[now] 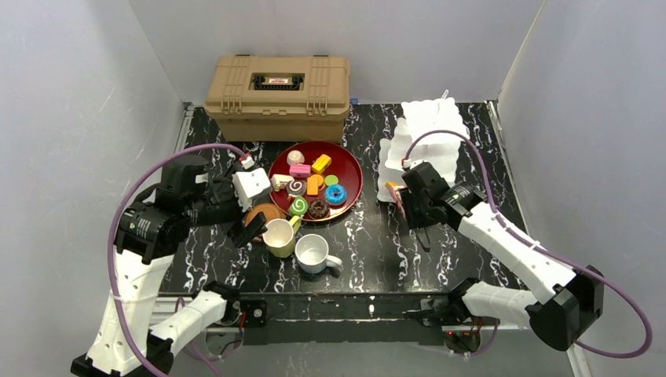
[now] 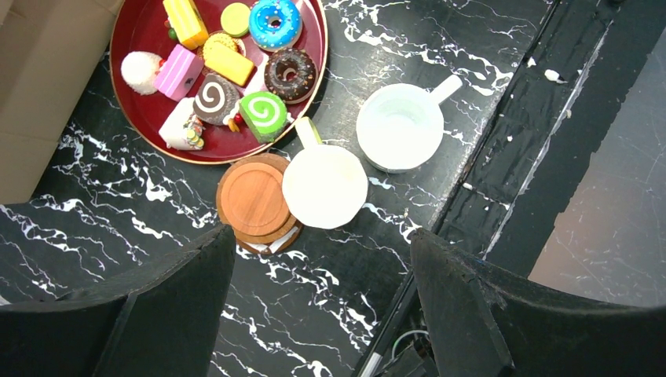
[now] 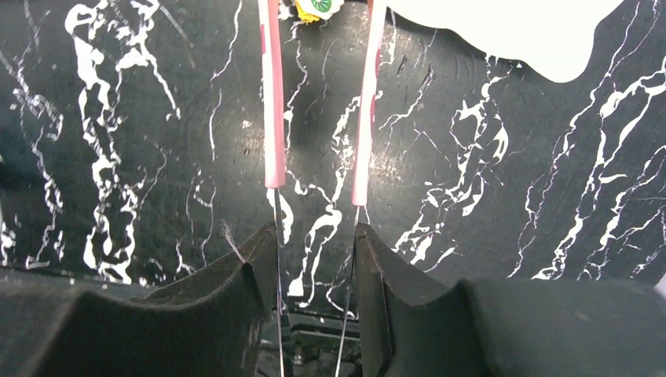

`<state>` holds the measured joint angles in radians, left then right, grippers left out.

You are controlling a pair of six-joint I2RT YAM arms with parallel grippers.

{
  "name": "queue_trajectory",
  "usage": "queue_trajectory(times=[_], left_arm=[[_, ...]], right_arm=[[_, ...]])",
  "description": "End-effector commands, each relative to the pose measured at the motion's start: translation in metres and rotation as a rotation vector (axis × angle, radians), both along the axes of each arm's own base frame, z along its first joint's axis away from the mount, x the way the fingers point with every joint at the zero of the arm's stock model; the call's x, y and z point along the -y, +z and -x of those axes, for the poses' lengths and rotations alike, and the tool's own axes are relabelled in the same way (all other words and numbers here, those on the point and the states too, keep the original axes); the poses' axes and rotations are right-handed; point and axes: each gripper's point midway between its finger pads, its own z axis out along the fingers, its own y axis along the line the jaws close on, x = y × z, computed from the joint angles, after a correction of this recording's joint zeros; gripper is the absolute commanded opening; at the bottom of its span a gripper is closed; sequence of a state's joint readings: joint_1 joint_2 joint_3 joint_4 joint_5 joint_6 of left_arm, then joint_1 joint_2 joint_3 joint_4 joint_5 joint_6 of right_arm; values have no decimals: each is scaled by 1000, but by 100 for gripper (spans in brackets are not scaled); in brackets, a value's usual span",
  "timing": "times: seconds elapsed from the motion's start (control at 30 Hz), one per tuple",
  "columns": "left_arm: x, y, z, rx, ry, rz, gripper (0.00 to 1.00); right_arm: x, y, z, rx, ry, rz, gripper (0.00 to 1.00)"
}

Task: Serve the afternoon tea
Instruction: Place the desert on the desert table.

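Right pincer [image 3: 314,236], clamped on tongs [image 3: 272,94] nipping a pastry [image 3: 314,6], should squeeze steadily toward the stand [image 3: 510,31] at one o'clock; left pincer [image 2: 322,239] gapes empty.

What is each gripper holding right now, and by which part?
The right gripper is shut on the tongs, gripping their bare metal arms below the pink sleeves. The left gripper is open, holding nothing.
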<state>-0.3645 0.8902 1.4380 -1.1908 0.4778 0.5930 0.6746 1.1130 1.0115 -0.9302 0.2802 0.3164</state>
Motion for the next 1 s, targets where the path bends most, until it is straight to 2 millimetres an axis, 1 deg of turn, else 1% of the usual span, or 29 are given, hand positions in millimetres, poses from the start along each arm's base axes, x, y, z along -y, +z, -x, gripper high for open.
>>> queue_trajectory(times=[0.0,0.13,0.2,0.3,0.43,0.5,0.67,0.73,0.83,0.97], left_arm=[[-1,3,6,-1,-13,2,80],[-2,2,7,4,-15,-4,80],[-2,2,7,7,-18,-6,80],[-2,1,8,4,-22,-9,80],[-2,-1,7,2,-26,-14,80],[-3,-3,7,1,-27,-17,80],[-4,-7,9,0,-30,-28,80],[-4,-9,8,-5,-32,-31,80],[-3,-8,6,-11,-34,-29,80],[-2,-7,6,-7,-35,-27,80]], right_arm=[[4,-10,-27,94,-140,-15,46],[27,-34,-36,72,-251,-5,46],[41,-39,-42,87,-320,-4,46],[51,-39,-56,129,-377,-30,45],[60,-35,-75,154,-406,-44,44],[61,-35,-79,137,-402,-54,43],[70,-19,-87,202,-428,-79,43],[75,-16,-92,213,-440,-90,43],[82,-17,-101,221,-451,-121,43],[91,-26,-111,207,-468,-177,43]])
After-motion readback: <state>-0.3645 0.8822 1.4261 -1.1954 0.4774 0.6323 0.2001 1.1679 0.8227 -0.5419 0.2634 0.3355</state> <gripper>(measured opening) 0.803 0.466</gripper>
